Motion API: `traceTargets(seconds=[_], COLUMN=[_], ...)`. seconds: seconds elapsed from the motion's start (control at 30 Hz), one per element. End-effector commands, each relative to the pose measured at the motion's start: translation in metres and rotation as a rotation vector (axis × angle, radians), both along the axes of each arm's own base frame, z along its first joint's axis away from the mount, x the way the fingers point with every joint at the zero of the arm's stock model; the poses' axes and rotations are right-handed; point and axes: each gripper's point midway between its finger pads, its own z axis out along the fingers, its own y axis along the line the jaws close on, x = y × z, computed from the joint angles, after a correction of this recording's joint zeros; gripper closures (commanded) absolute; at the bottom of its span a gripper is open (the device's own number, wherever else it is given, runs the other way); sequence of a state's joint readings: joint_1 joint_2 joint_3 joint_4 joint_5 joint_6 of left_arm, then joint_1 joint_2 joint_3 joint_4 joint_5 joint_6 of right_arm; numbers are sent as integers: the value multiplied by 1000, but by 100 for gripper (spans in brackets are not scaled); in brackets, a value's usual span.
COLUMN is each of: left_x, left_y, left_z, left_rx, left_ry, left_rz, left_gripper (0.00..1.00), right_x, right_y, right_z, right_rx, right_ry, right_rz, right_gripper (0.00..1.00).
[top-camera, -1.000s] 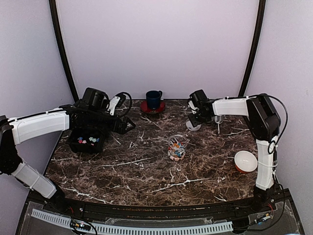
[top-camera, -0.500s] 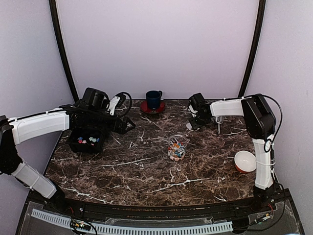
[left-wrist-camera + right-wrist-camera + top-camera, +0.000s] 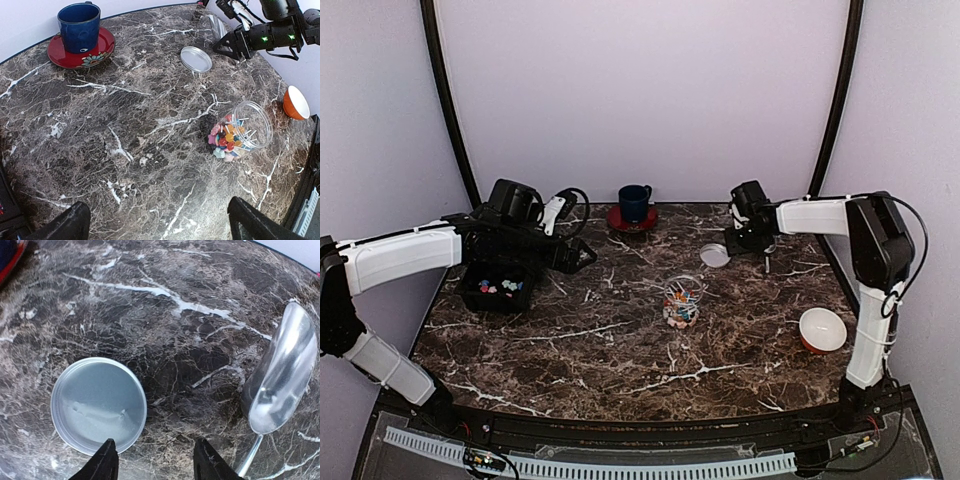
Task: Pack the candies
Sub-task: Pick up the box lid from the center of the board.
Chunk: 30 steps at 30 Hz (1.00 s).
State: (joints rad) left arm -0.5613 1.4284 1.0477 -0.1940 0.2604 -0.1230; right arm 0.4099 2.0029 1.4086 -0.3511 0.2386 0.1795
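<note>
Several candies (image 3: 681,303) lie in a clear jar (image 3: 683,297) at the table's middle, coloured pieces with thin pale sticks (image 3: 227,140). More candies (image 3: 499,287) sit in a black tray (image 3: 472,296) under my left arm. The left gripper (image 3: 584,256) hangs open over bare marble, left of the jar (image 3: 246,131), nothing between its fingers (image 3: 159,226). The jar's round metal lid (image 3: 714,256) lies flat behind the jar. My right gripper (image 3: 738,240) is open just right of the lid (image 3: 98,405), its left fingertip (image 3: 103,460) by the lid's rim; its own midpoint (image 3: 156,463) is over marble.
A metal scoop (image 3: 281,382) lies right of the lid (image 3: 765,252). A blue cup (image 3: 634,201) stands on a red saucer (image 3: 619,219) at the back middle. An orange-and-white bowl (image 3: 821,329) sits at the right, near the right arm's base.
The right gripper, which hung over the lid, has drawn back to the right, leaving the lid fully uncovered on the table. The left arm has not moved.
</note>
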Motion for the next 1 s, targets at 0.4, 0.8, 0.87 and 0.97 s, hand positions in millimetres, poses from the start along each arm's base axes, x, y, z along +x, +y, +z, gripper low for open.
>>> traceTargets(seconds=[0.4,0.8,0.87,0.97], left_x=[-3,-3,-2,-3], left_y=[2,3,2,2], left_z=[16,15,16,15], left_rx=[-10,-5,-7,-7], left_ry=[-56,-54,-55,-53], left_rz=[-2,-3,-4,-5], left_gripper=[1,1,1,1], right_x=[5,8,7,7], right_y=[2,9,10,8], right_z=[14,-9,-11,-16], right_rx=[522,576,575,572], right_ry=[-16,39,45,54], right_rz=[-196,-220,-220,-225], right_gripper=[69,77,78,79])
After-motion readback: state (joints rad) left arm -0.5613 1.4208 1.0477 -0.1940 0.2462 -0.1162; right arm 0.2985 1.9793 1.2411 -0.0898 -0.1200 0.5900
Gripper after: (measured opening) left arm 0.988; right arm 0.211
